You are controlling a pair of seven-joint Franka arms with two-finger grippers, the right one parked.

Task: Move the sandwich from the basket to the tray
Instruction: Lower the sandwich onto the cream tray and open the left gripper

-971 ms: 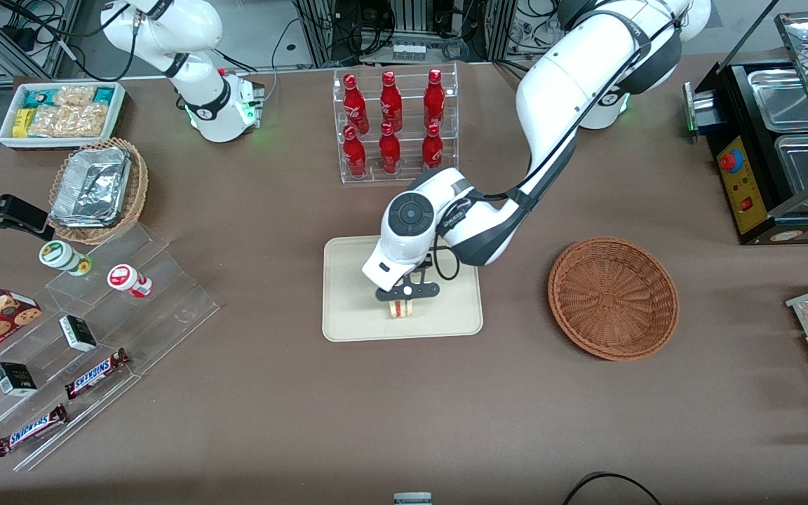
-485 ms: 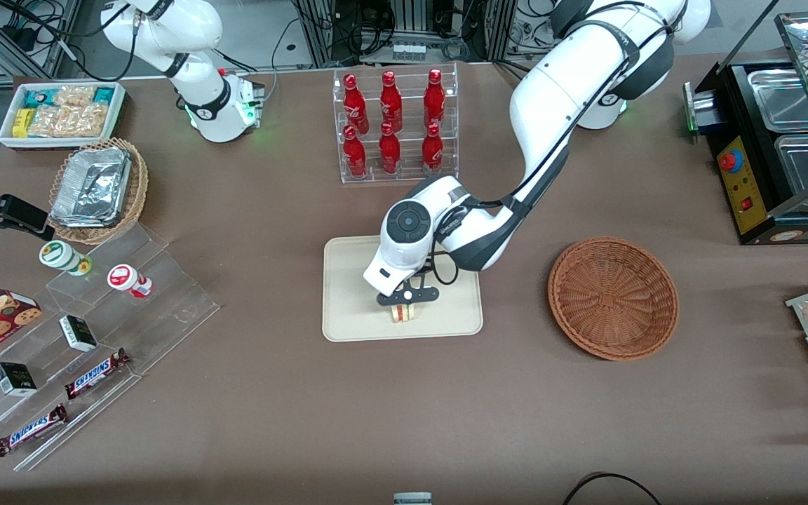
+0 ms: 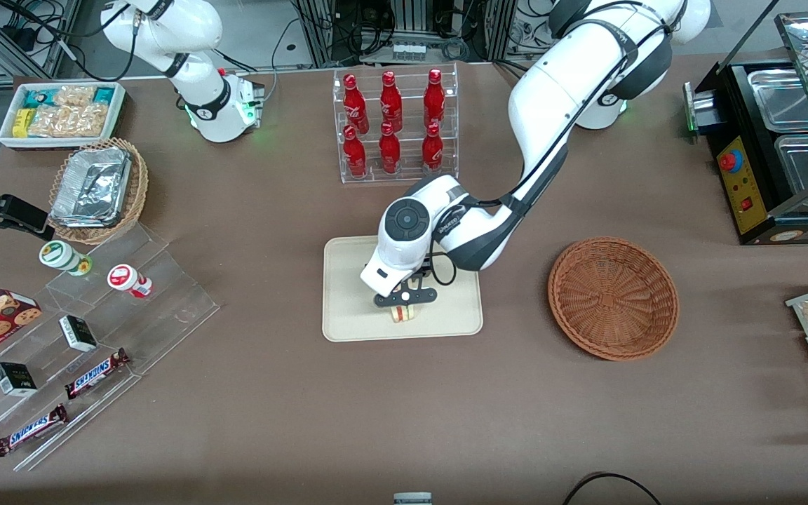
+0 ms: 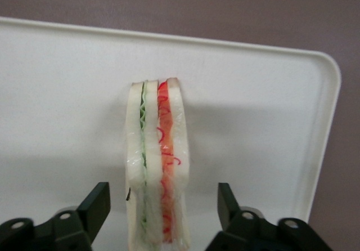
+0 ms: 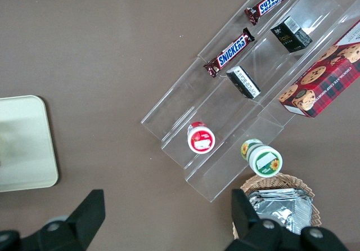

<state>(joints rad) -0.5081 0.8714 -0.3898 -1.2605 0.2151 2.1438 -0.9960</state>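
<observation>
The sandwich point(image 3: 402, 313) point(image 4: 157, 161) stands on its edge on the cream tray point(image 3: 348, 280) point(image 4: 67, 93), its red and green filling lines showing. My gripper point(image 3: 405, 300) point(image 4: 163, 206) hangs just above it, open. Its black fingers point(image 4: 95, 203) stand apart on either side of the bread with a gap to each, touching nothing. The reddish-brown wicker basket point(image 3: 613, 298) lies on the table toward the working arm's end, with nothing in it.
A clear rack of red bottles point(image 3: 393, 126) stands farther from the front camera than the tray. Toward the parked arm's end are clear steps with snacks point(image 3: 95, 322) and a tan basket of foil containers point(image 3: 99, 189). A black appliance point(image 3: 769, 140) stands at the working arm's end.
The gripper has opened and let go of the sandwich, which now rests on the tray. The wrist has shifted slightly over the tray.
</observation>
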